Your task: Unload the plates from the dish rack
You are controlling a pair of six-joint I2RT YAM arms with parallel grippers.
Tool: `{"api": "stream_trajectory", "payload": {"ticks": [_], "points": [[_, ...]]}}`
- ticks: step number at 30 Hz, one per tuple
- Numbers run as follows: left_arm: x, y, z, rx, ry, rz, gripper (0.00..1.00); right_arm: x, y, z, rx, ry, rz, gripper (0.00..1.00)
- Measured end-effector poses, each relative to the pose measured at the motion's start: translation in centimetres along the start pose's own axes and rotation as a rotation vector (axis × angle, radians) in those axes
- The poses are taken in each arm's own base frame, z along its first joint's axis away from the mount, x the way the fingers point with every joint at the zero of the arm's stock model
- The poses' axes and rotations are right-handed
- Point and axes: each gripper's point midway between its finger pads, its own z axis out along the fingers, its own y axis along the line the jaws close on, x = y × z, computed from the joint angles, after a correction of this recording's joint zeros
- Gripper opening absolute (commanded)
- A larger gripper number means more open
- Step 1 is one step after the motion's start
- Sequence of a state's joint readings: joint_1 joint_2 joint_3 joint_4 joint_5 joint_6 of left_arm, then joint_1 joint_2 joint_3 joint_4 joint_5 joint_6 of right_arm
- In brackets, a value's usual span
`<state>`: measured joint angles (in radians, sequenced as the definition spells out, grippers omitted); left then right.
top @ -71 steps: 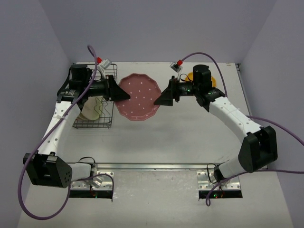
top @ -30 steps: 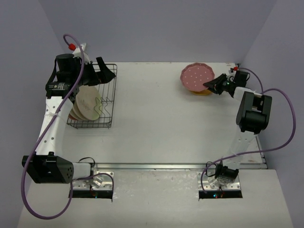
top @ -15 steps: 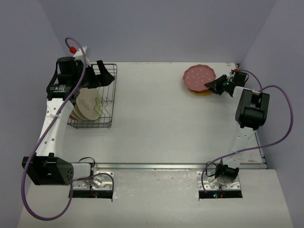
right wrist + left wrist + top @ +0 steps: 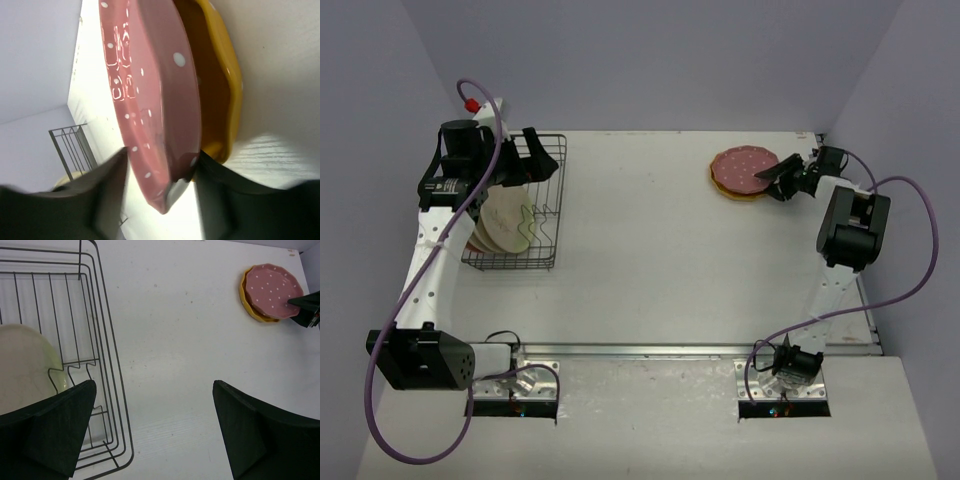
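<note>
Pink with white dots, the dark scalloped plate (image 4: 745,168) lies nested on a yellow-orange scalloped plate (image 4: 736,194), far across the white bench (image 4: 650,270) to the right of the dark wire dish rack (image 4: 546,215). This is likely so that unloaded plates stack out of the way. The right pincer (image 4: 782,180) is opening around its rim on the side away from the rack, letting it go. Above the rack's far end, the left pincer (image 4: 154,386) hangs spread wide, probably ready for the cream plates (image 4: 505,222) leaning inside. Their number is hard to tell, since they overlap and the arm covers part of them.
</note>
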<state>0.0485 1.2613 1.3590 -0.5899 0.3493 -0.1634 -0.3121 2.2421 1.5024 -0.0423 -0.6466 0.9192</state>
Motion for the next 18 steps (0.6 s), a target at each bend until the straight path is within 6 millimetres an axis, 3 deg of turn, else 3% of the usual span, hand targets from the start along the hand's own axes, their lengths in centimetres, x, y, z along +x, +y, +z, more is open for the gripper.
{"api": "stream_trajectory", "payload": {"ticks": [3,7,16,18], "points": [[0.1,0.3,0.0,-0.015,0.004,-0.001,1.00,-0.6,0.3,-0.2,0.021,-0.005,-0.026,0.78],[0.2,1.5,-0.1,-0.087,0.006,-0.006,1.00,-1.1,-0.2,-0.5,0.091,-0.017,-0.066,0.88],[-1.0,6.1,-1.5,-0.362,-0.015,0.038,1.00,-2.3,-0.4,-1.7,0.321,-0.064,-0.338,0.92],[-1.0,7.2,-1.9,-0.423,-0.006,0.060,0.95,-2.1,-0.7,-1.9,0.364,-0.059,-0.394,0.93]]}}
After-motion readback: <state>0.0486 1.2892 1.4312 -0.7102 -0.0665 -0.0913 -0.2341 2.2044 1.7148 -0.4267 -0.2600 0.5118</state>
